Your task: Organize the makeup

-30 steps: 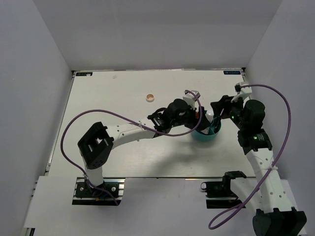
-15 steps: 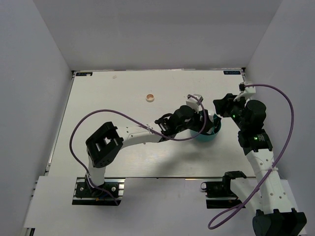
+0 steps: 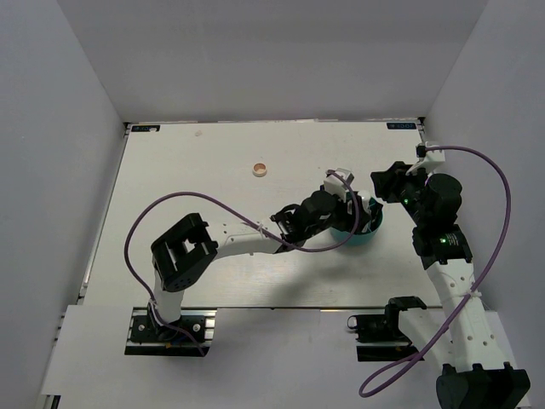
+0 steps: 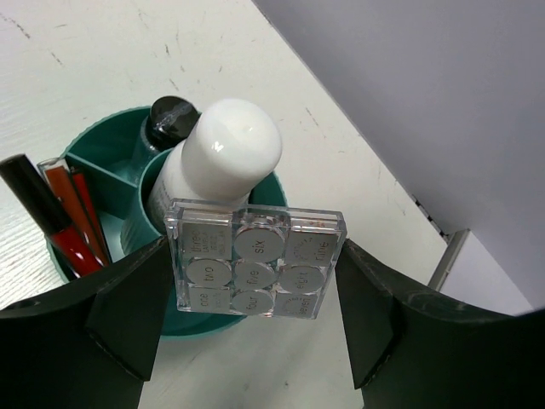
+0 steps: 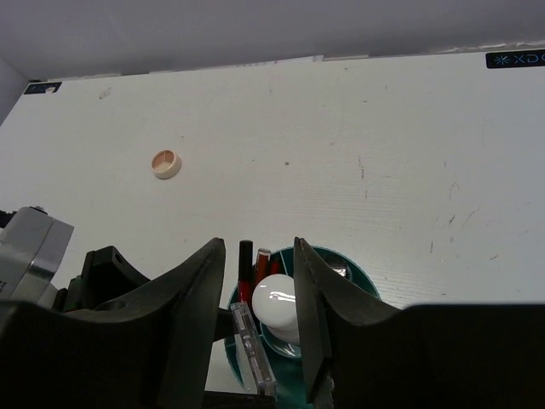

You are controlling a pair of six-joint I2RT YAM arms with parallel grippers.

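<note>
Left gripper [image 4: 254,281] squeezes the side edges of the square clear palette with silver pans [image 4: 255,247], holding it just above the teal round divided tub [image 4: 106,162] near the desk's right edge, touching the tall white bottle [image 4: 226,158] inside.

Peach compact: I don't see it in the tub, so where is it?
The peach compact lies on the table, left of and farther back than the teal tub in the top view; upper left in the right wrist view.
</note>
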